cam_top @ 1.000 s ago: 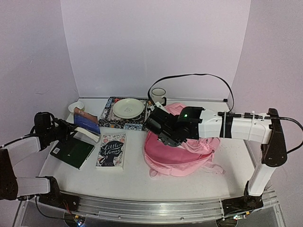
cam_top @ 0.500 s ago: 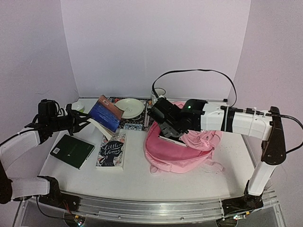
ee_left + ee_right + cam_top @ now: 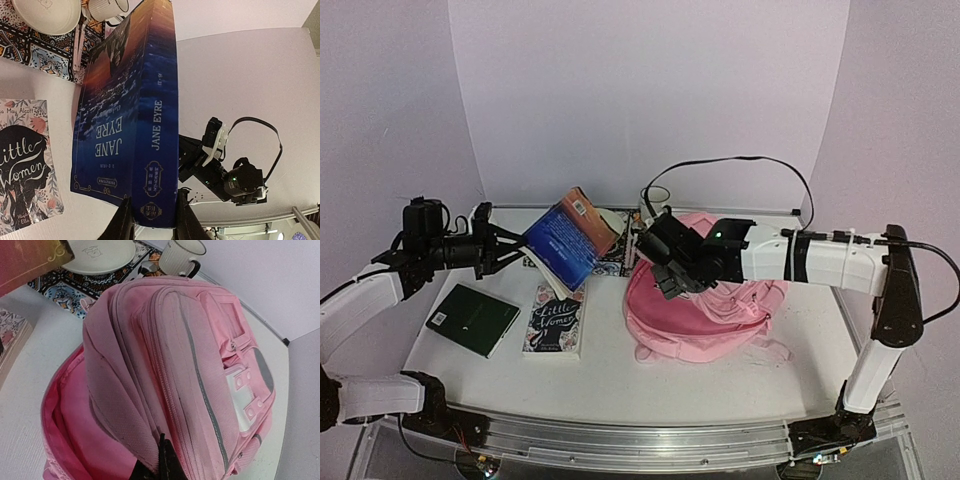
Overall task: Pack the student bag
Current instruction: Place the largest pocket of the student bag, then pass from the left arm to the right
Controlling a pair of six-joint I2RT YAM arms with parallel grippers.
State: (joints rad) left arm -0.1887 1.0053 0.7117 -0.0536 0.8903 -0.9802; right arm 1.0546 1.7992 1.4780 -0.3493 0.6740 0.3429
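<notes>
Overhead, my left jaws have lifted the Jane Eyre book (image 3: 570, 238) off the surface (image 3: 610, 380) toward the student bag (image 3: 705, 325) at its 3 o'clock; left wrist shows them narrowly parted, clamping its spine end; right wrist shows my right jaws shut, pinching the bag's flap up, mouth ready.

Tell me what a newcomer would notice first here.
A thick blue Jane Eyre paperback hangs in the air left of centre, clamped in the left jaws. To its right, the large soft pink fabric backpack lies on the white table, its top flap pinched up by the right jaws so the main compartment gapes open.
</notes>
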